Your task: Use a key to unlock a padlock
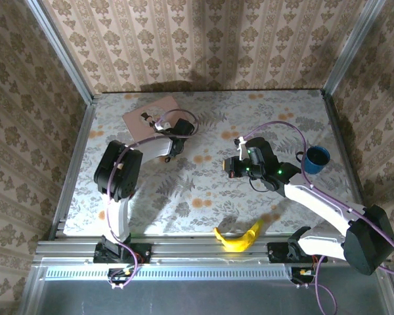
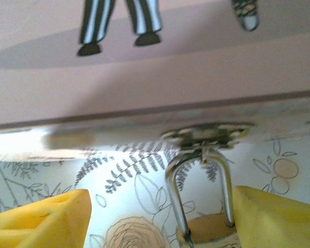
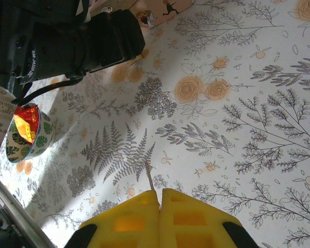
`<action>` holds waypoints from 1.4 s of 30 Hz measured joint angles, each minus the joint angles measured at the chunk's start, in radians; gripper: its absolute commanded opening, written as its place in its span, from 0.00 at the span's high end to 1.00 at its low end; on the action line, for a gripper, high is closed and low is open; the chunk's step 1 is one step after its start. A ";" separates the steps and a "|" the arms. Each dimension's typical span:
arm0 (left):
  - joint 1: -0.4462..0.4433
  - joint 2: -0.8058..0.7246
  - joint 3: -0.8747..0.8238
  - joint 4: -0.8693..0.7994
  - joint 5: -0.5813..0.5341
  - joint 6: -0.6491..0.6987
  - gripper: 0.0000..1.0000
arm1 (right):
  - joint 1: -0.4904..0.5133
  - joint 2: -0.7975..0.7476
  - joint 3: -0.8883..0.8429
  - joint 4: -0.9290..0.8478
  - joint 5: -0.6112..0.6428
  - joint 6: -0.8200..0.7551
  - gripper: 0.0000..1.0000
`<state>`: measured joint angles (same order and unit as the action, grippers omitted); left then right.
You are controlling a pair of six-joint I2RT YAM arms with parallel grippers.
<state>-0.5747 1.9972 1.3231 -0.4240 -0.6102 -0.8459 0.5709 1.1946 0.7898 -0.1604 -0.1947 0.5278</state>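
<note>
In the right wrist view, the right gripper (image 3: 159,195) has its yellow fingers pressed together on the key (image 3: 149,178), and the thin tip of the key sticks out. Farther away, the left wrist view shows the left gripper (image 2: 161,204) spread wide and holding nothing. The padlock (image 2: 209,231) is between its fingers and hangs from the hasp of the pink tin (image 2: 144,88). From the top, this tin lies left of centre, toward the back.

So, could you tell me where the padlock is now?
In the left wrist view, the padlock is hooked by its shackle through the pink tin's hasp, low and right of centre, between the left pincer's yellow fingers.
</note>
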 measured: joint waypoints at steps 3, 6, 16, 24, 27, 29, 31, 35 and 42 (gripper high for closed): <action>-0.001 -0.014 -0.013 -0.003 0.003 0.000 0.27 | 0.000 0.000 0.000 0.000 0.000 0.000 1.00; -0.001 -0.016 -0.013 0.005 0.012 0.003 0.28 | 0.000 0.000 0.000 0.001 0.000 0.000 1.00; -0.001 0.000 -0.004 0.038 0.054 0.025 0.33 | 0.000 0.000 0.000 0.000 0.000 0.000 1.00; 0.000 0.037 0.004 0.042 0.066 0.031 0.46 | 0.000 0.000 0.000 0.001 0.000 0.000 1.00; 0.002 0.037 0.004 0.045 0.070 0.029 0.50 | 0.000 0.000 0.000 0.000 0.000 0.000 1.00; 0.004 0.037 0.004 0.051 0.076 0.027 0.54 | 0.000 0.000 0.000 0.000 0.000 0.000 1.00; 0.008 0.037 0.003 0.060 0.085 0.027 0.55 | 0.000 0.000 0.000 0.001 0.000 0.000 1.00; 0.014 0.037 0.003 0.071 0.099 0.027 0.59 | 0.000 0.000 0.000 0.001 0.000 0.002 1.00; 0.018 0.037 -0.008 0.094 0.132 0.023 0.59 | 0.000 0.000 0.000 0.000 0.000 0.003 1.00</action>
<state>-0.5564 2.0342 1.3148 -0.3298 -0.4786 -0.8227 0.5709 1.1942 0.7898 -0.1600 -0.1947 0.5308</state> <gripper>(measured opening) 0.409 0.067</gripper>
